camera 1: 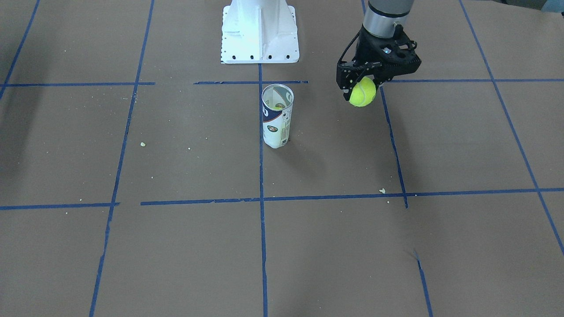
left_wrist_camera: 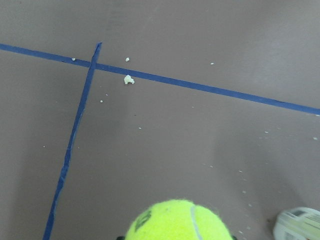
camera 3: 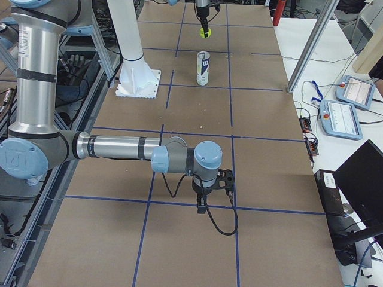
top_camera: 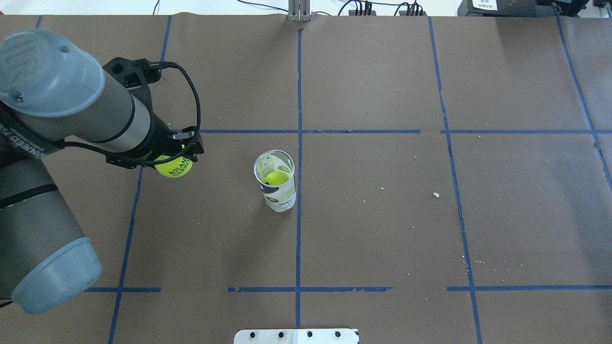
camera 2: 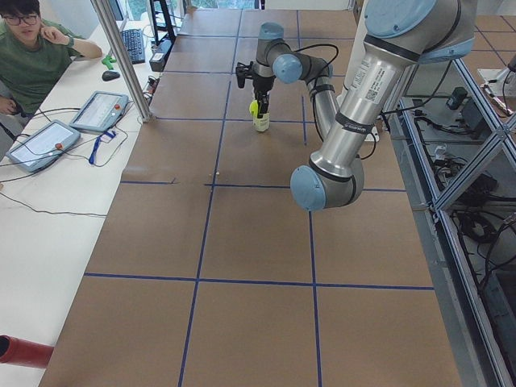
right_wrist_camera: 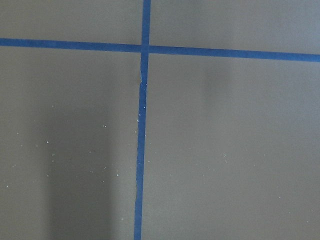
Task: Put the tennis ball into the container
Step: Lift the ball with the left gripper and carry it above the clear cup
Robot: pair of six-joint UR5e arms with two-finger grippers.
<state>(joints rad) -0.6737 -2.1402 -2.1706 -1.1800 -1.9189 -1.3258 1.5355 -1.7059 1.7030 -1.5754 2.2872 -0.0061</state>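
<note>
left fingers [camera 1: 346,84] clamp tennis ball [camera 1: 363,93] aloft, apart from upright container [camera 1: 277,121] | right fingers [camera 3: 202,207]: empty, can't tell whether open or closed

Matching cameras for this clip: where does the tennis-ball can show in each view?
Exterior front-facing: container centre, upright.
Overhead exterior: container just left of centre.
Exterior left: container upper middle, far off.
Exterior right: container upper middle.
Left wrist-mounted: container cut off at bottom right corner.
Right wrist-mounted: not in view.
Shared landmark: the blue tape line running out from the white base, right beside it in the exterior views.
</note>
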